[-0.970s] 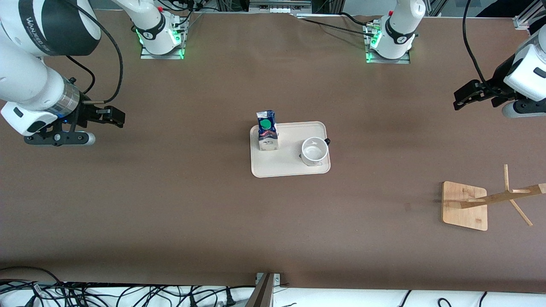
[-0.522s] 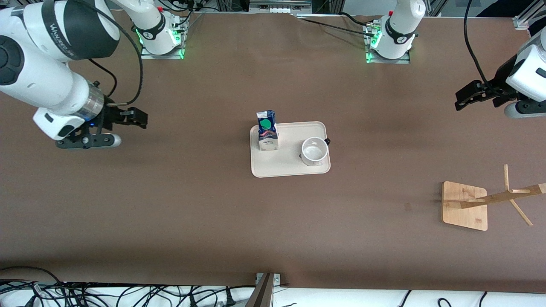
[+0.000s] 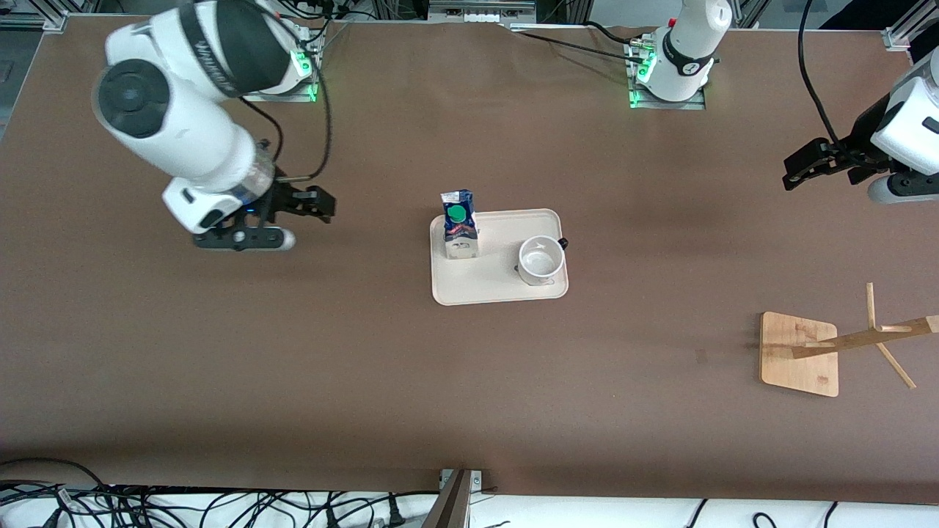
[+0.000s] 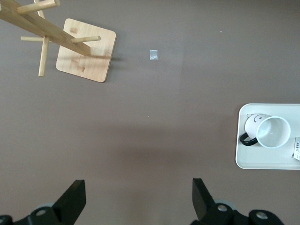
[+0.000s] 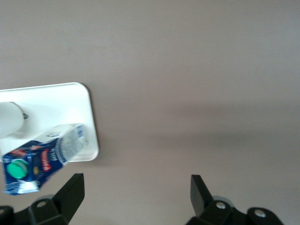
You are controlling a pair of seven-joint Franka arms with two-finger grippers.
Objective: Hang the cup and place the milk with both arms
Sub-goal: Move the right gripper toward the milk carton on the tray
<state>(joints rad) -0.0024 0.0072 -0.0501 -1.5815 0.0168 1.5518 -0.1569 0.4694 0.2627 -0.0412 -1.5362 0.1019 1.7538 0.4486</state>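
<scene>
since a second ago the right arm has swung in from its end of the bench toward the middle, and its end effector (image 3: 312, 207) now hangs over bare bench, open and empty, its two fingers spread wide in the right wrist view. the left end effector (image 3: 794, 170) has hardly shifted; it waits up over the left arm's end of the bench, fingers also parted and holding nothing.

from the right end effector the milk (image 3: 460, 224) lies toward the middle of the bench, with only clear brown surface between them. the carton stands upright, its long axis vertical, green cap on top, in the corner of the white tray (image 3: 499, 290) that is closest to the right arm and away from the front camera. that makes the right arm plainly the nearer one for the carton, and a sideways approach at body height looks open.

the cup (image 3: 541, 260) sits mouth up on the same tray, toward the left arm's end, its dark handle (image 4: 245, 139) turned toward that arm. it is well apart from the left end effector.

the wooden rack (image 3: 799, 353) stands near the left arm's end, nearer the front camera than the tray.
</scene>
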